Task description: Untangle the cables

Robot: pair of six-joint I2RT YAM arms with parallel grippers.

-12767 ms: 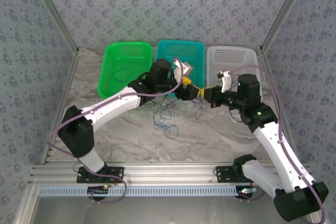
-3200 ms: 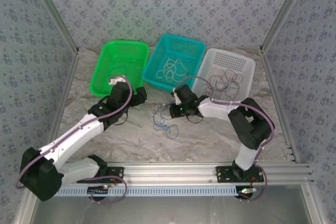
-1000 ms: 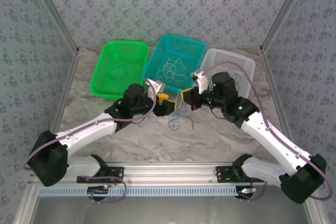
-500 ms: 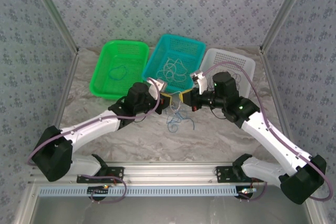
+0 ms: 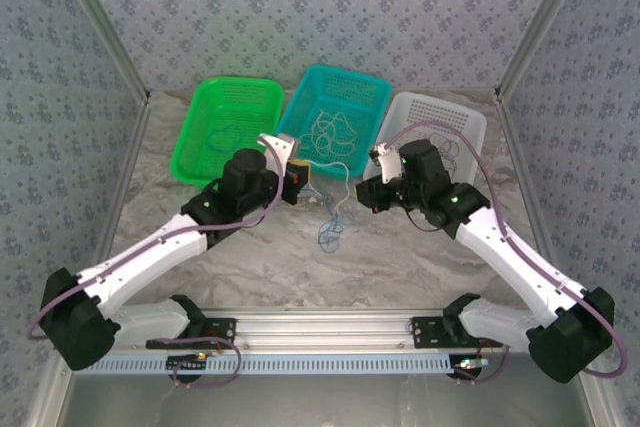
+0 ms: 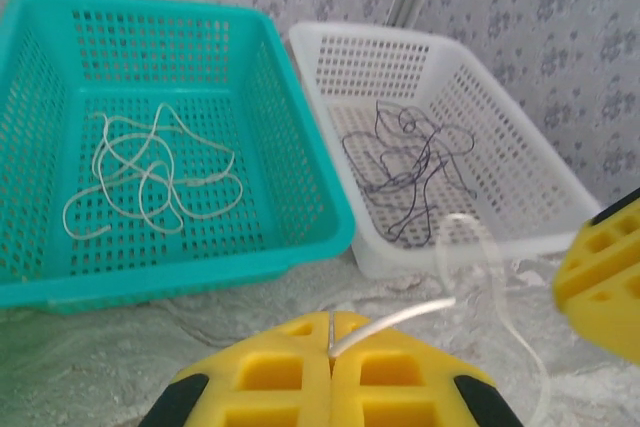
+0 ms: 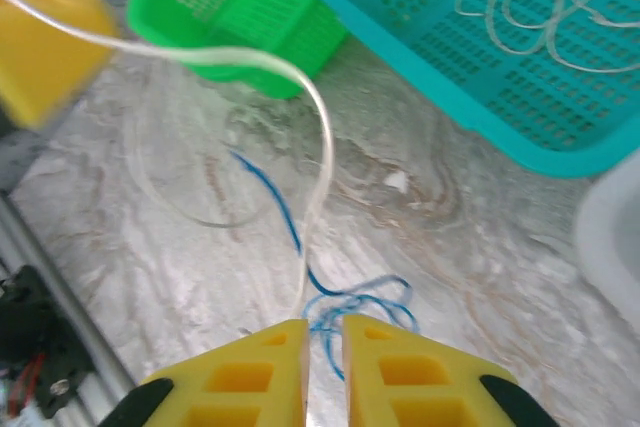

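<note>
My left gripper (image 5: 303, 179) (image 6: 330, 319) is shut on a thin white cable (image 6: 400, 317), which leaves the seam of its yellow jaws. The strand arcs over (image 7: 318, 147) and runs down past my right gripper (image 5: 362, 193) (image 7: 324, 325) toward the table. Those jaws stand a narrow gap apart. A blue cable (image 5: 328, 236) (image 7: 355, 299) lies in loose loops on the marble table below and between the two grippers.
Three baskets stand at the back. The green basket (image 5: 200, 142) holds a blue cable. White cables lie in the teal basket (image 5: 378, 97) (image 6: 300, 187). Dark cables lie in the white basket (image 5: 472, 125) (image 6: 500, 157). Patterned walls close in the table.
The two grippers have drawn apart, the left one moving back and to the left with the white cable. The left jaws shut on it; the right jaws have parted slightly.
</note>
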